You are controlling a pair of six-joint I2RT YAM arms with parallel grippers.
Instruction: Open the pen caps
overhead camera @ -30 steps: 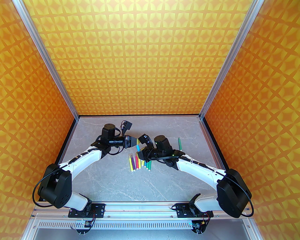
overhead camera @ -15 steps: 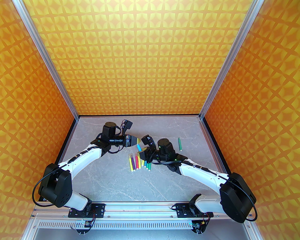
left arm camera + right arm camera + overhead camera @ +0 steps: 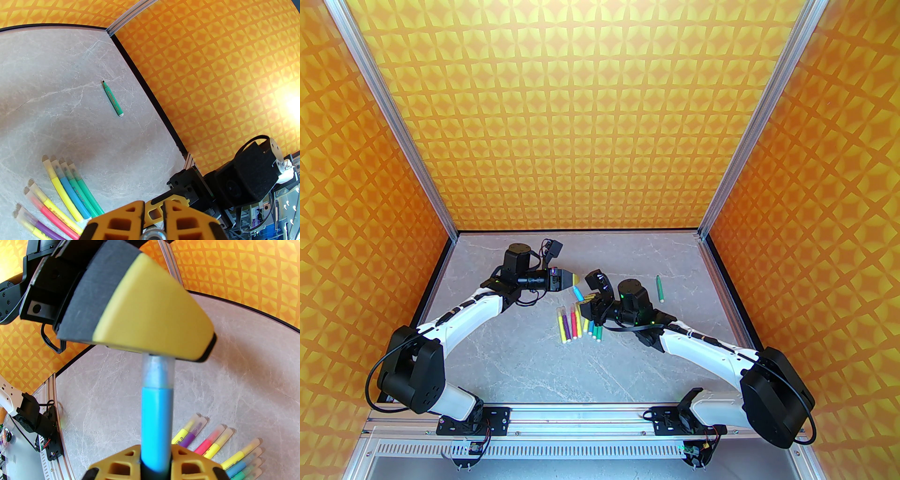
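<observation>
Compared with 1 second earlier, the right arm (image 3: 703, 342) was seen lowered and shifted rightward. The blue pen (image 3: 578, 294) was gripped by the right gripper (image 3: 584, 304) above the table (image 3: 525, 365), its clear cap (image 3: 159, 371) pinched by the left gripper (image 3: 577, 280).

The clear cap (image 3: 157, 372) was partly hidden inside the left gripper (image 3: 174, 357); the lower edge cut the blue pen (image 3: 155, 422).

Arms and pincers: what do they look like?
White shells on left arm and right arm, black joint housings, a black cable looping at each shoulder, green status lights. Yellow-orange wedge fingers with triangular cut-outs on left pincer and right pincer.
</observation>
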